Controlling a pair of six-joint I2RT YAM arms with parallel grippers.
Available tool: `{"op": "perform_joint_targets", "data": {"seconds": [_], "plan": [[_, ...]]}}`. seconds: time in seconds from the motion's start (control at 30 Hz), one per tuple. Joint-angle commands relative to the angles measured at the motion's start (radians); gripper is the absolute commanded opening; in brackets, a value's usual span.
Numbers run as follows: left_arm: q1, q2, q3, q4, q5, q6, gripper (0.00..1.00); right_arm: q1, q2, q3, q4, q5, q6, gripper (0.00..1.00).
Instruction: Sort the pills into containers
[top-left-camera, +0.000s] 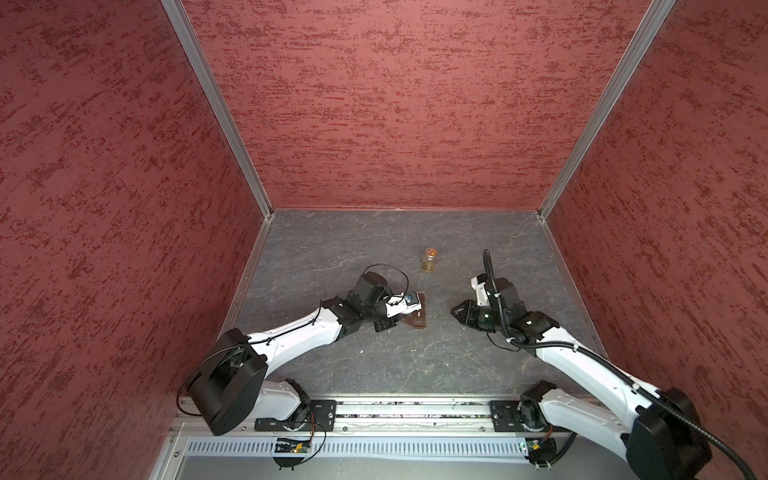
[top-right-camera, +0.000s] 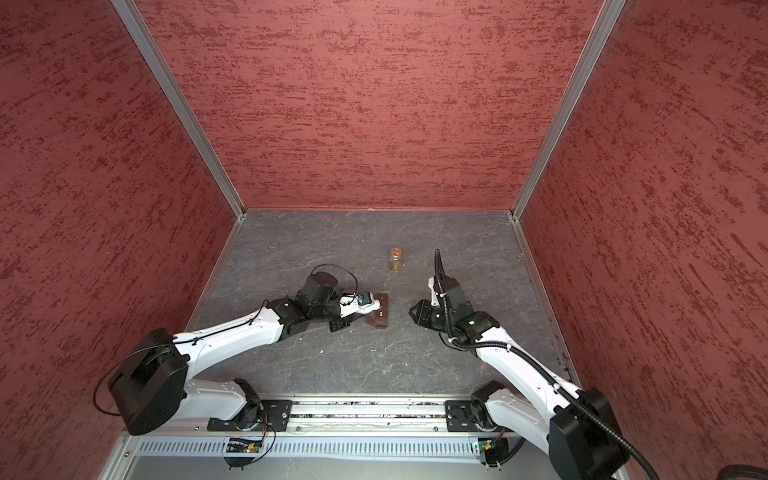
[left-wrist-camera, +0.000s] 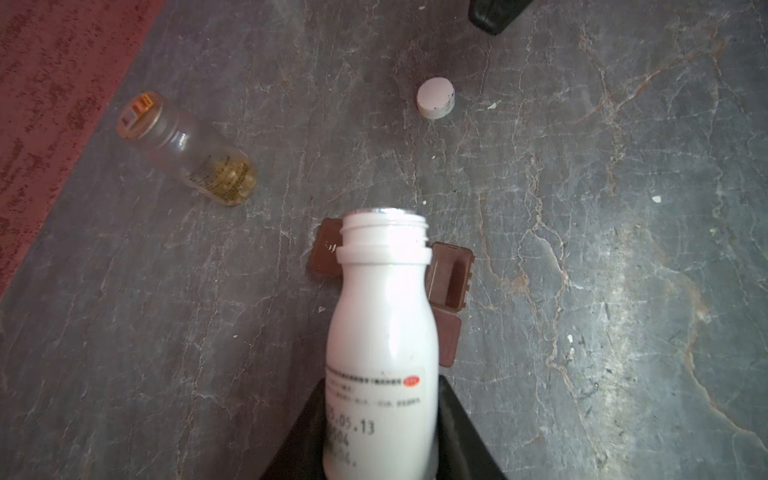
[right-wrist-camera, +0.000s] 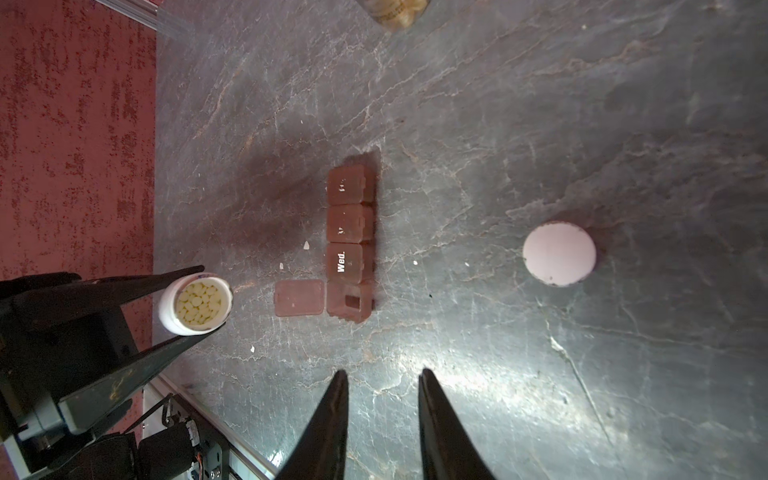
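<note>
Red textured walls (top-left-camera: 374, 104) enclose a grey stone table (top-left-camera: 332, 249) with few things on it.
The left gripper (right-wrist-camera: 210, 301) clamps an uncapped white bottle (left-wrist-camera: 382, 316), and its mouth is just beside the flipped lid (right-wrist-camera: 299, 298) of the containers (right-wrist-camera: 351, 245). The right gripper (right-wrist-camera: 382, 374) is empty, jaws narrowly apart, and points at that open end without touching. An amber bottle (top-left-camera: 429, 259) stands apart behind the strip. A white cap (right-wrist-camera: 559, 253) lies to the right of the strip. Pale pills (right-wrist-camera: 201, 305) fill the white bottle.

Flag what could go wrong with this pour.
1. The white bottle in the left gripper is brim-full of pills, and just one compartment of the containers is open: tipping may dump too many.
2. Its mouth sits off beyond the flipped lid, so pills could hit the table.
3. The right gripper holds nothing; the containers could slide if bumped.
</note>
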Motion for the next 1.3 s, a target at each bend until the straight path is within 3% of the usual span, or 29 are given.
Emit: {"op": "perform_joint_targets", "data": {"seconds": [0.0, 1.27], "plan": [[0.005, 0.022, 0.012, -0.053, 0.033, 0.032, 0.0, -0.006, -0.023, -0.005, 0.023, -0.014, -0.002, 0.3], [-0.029, 0.177, 0.146, -0.225, -0.079, 0.139, 0.0, -0.006, 0.017, -0.033, 0.058, -0.019, -0.026, 0.3]]}}
